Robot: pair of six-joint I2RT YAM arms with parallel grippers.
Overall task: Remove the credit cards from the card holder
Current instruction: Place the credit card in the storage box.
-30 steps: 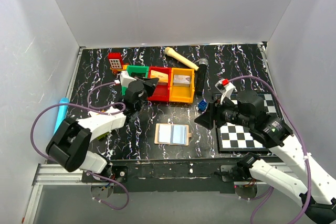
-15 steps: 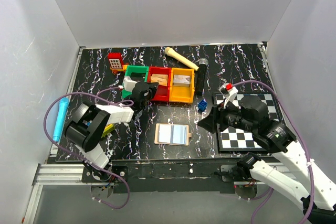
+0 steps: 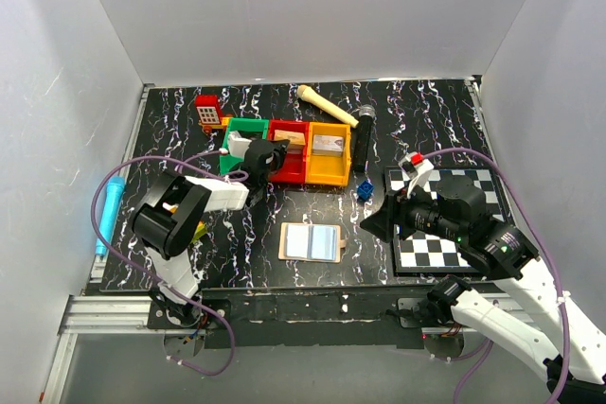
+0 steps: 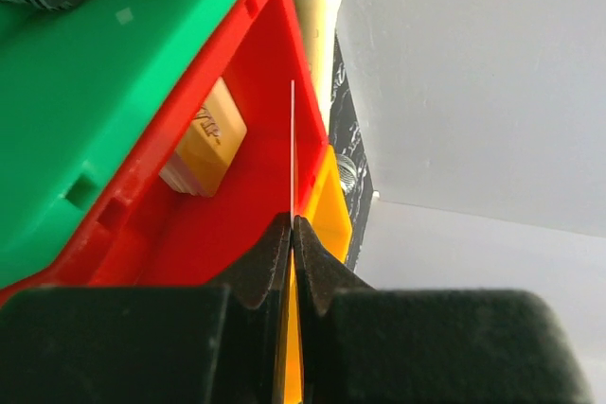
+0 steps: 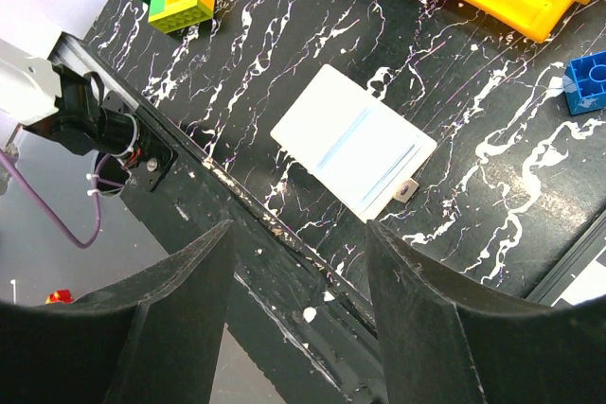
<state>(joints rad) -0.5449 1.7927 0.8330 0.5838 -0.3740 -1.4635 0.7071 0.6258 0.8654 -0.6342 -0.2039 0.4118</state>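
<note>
Three glossy plastic bins (image 3: 327, 173) in a row; pinching thin credit card (image 4: 293, 139) over red bin (image 4: 237, 224) with left gripper (image 4: 292, 234), right gripper (image 5: 298, 232) spread above flat card holder (image 5: 352, 142).

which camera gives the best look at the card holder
The right wrist view: the card holder lies open and flat, large in the frame, with both pale panels unobstructed. The top external view shows it whole but small. The left wrist view does not show it at all.
</note>
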